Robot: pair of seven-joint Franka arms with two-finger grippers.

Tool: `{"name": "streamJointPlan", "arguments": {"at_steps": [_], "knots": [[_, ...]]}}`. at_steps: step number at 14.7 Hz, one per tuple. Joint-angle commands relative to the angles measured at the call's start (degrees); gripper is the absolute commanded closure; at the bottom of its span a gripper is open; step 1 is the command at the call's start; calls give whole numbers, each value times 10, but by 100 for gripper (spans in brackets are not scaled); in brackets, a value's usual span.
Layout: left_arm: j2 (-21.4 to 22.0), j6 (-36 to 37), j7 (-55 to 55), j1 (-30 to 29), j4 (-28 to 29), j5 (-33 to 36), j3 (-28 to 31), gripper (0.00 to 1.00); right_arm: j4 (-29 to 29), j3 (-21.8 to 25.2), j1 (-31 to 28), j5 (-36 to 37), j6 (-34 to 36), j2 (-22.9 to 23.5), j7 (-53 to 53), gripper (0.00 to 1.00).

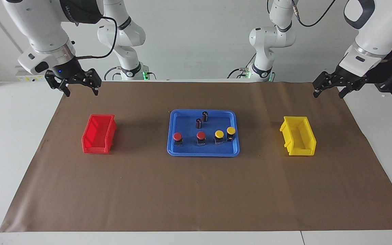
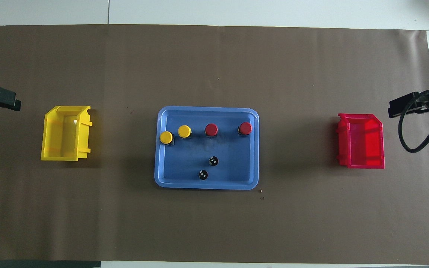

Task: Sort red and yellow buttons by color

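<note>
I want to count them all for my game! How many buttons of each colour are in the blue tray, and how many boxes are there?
Red buttons: 2
Yellow buttons: 2
Dark cylinders without caps: 2
Blue tray: 1
Red box: 1
Yellow box: 1
Total: 9 things

White wall [image 1: 199, 34], brown-matted table [image 1: 196, 197]

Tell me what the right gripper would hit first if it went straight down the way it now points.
The right gripper, fingers open and pointing down, hangs high over the red bin's area. Straight down it would probably meet the red bin first; the red bin sits about under the gripper, apparently on that line, though depth is uncertain.
</note>
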State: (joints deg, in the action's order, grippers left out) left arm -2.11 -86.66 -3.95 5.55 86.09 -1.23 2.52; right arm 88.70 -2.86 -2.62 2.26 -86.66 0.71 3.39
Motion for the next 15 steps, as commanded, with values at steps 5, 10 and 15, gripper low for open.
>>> {"name": "streamJointPlan", "arguments": {"at_steps": [5, 10, 15], "knots": [[17, -9, -4, -2, 21, -6, 0, 0, 9, -4, -3, -6, -2, -4, -24, 0], [17, -9, -4, -2, 21, -6, 0, 0, 14, -5, -4, -6, -2, -7, -6, 0], [17, -9, -4, -2, 21, -6, 0, 0, -3, -24, 62, -37, -46, 20, -77, 0]]}}
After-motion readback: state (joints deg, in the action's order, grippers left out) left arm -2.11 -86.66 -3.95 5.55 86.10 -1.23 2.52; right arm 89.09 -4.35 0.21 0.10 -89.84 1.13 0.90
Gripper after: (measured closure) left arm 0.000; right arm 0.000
